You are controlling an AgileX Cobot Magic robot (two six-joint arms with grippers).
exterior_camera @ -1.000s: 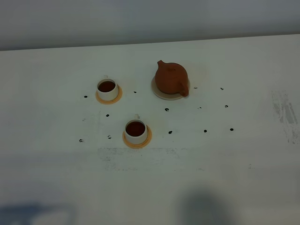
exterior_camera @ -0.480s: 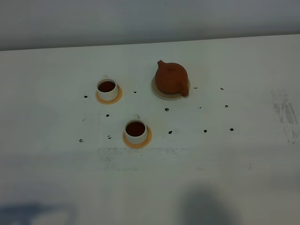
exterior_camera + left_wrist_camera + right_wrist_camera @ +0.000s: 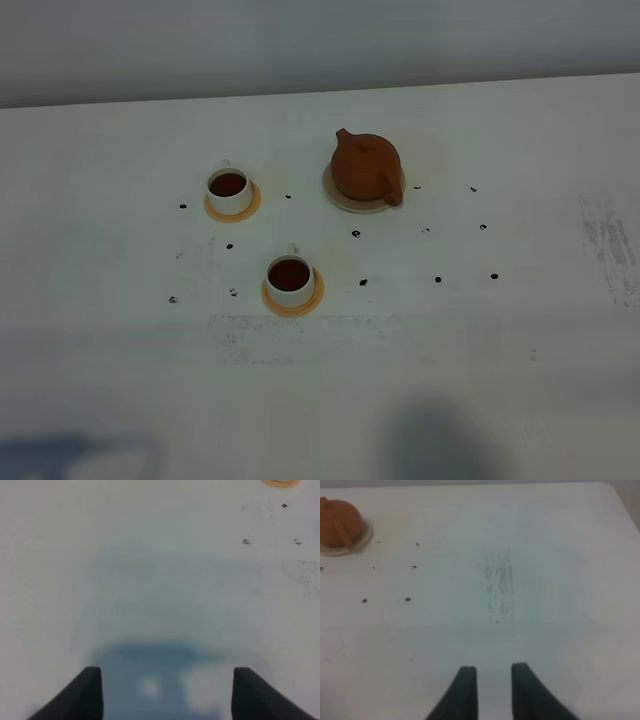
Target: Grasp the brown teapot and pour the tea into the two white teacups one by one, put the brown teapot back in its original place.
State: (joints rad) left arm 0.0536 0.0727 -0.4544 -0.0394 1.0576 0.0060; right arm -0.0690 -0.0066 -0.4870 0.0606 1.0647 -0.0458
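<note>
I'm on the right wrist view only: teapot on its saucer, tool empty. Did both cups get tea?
Observer: Yes. In the high view the far teacup and the near teacup both hold dark tea.
Operator: Are they standing on anything?
Observer: Each stands on its own orange-tan coaster; the far coaster and the near coaster show as rims around the cup bases.
Operator: What about the left tool?
Observer: The left wrist view shows the left tool with its jaws wide apart over bare table, holding nothing.
</note>
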